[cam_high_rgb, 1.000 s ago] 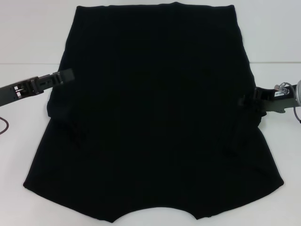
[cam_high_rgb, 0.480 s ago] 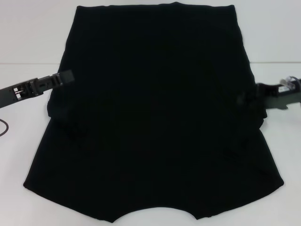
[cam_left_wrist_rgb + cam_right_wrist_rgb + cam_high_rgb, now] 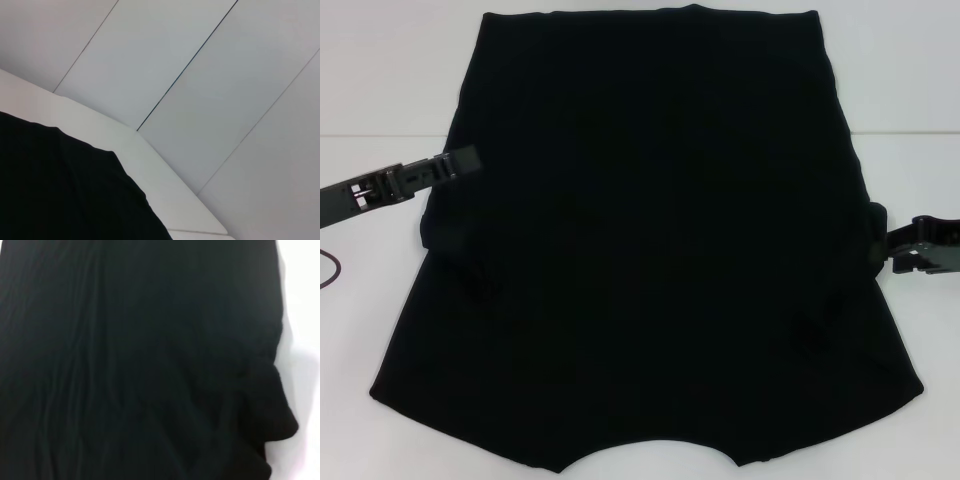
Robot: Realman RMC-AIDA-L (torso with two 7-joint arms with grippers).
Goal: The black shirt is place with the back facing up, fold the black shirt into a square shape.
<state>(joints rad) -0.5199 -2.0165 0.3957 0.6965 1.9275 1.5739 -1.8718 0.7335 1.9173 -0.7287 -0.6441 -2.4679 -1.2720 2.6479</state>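
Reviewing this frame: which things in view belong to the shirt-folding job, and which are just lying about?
Part of the job:
- black shirt, spread flat
- left gripper, at the shirt's left edge
- right gripper, at the shirt's right edge

Just lying about:
- nothing

We see the black shirt (image 3: 650, 250) spread flat over the white table (image 3: 380, 70), filling most of the frame, plain side up. Our left gripper (image 3: 463, 160) reaches its left edge at mid-height. Our right gripper (image 3: 895, 250) sits just beside its right edge, lower down.
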